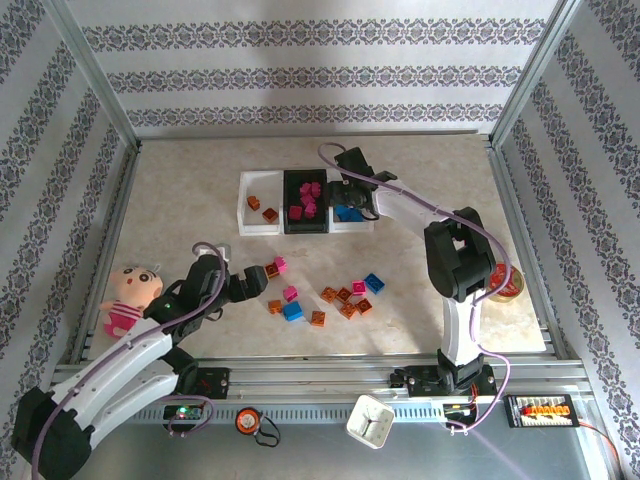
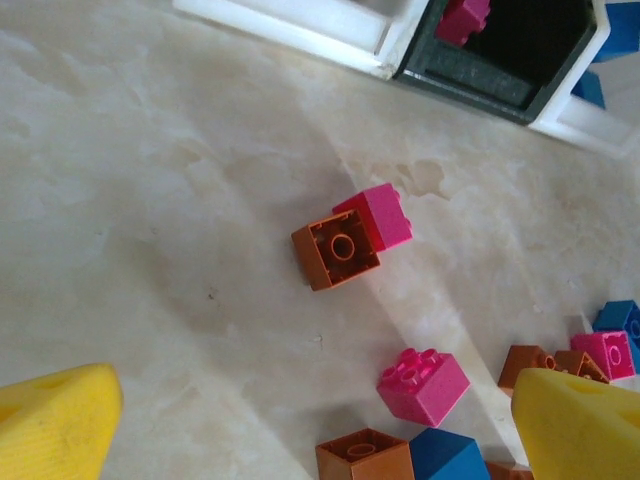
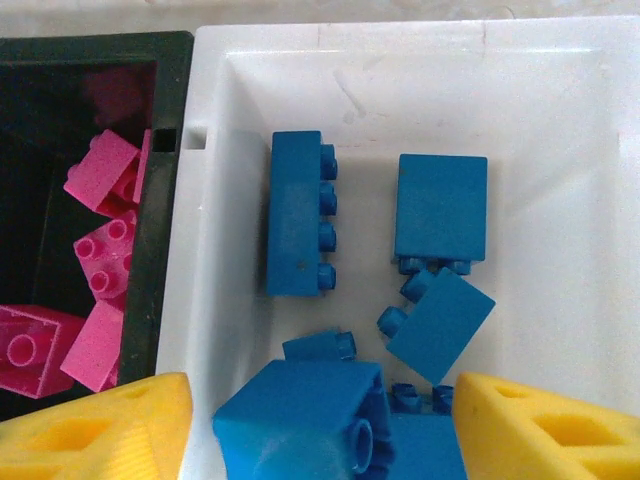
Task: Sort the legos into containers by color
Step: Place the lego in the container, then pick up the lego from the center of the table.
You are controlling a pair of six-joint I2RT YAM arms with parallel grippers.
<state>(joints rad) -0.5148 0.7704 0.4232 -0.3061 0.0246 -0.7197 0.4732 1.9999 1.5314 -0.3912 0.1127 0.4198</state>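
- Blue legos (image 3: 300,210) lie in the white bin (image 3: 560,120), upper right of the right wrist view. Pink legos (image 3: 100,170) fill the black bin (image 3: 100,50) at the left.
- Right gripper (image 3: 320,405), bottom edge: jaws apart around a blue brick (image 3: 300,420).
- Left gripper (image 2: 318,428) is spread wide above loose legos (image 2: 342,250) on the table (image 2: 150,200).

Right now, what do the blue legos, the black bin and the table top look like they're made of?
Blue legos: hard moulded plastic, smooth with a slight sheen and crisp studs.
Black bin: probably rigid plastic, going by its thin moulded wall with a notch.
Table top: marble-patterned and glossy. It could be stone or printed laminate; I cannot tell.
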